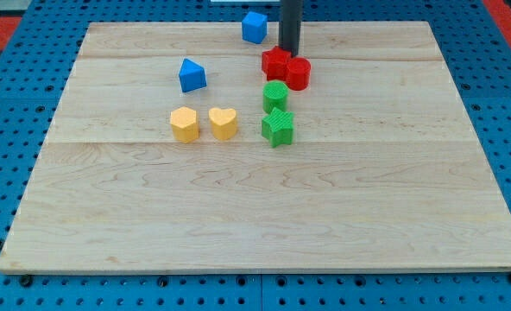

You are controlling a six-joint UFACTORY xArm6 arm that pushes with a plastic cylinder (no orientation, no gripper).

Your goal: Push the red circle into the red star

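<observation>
The red circle (298, 73) lies near the view's top centre and touches the red star (275, 61) on its left. My tip (289, 55) stands just above both, at the star's upper right edge and right behind the circle. The dark rod rises out of the view's top.
A blue cube (255, 27) sits at the view's top, left of the rod. A blue triangular block (192, 75) lies to the left. A green circle (275, 95) and a green star (278, 127) lie below the red blocks. A yellow hexagon (185, 123) and a yellow heart (223, 123) lie side by side.
</observation>
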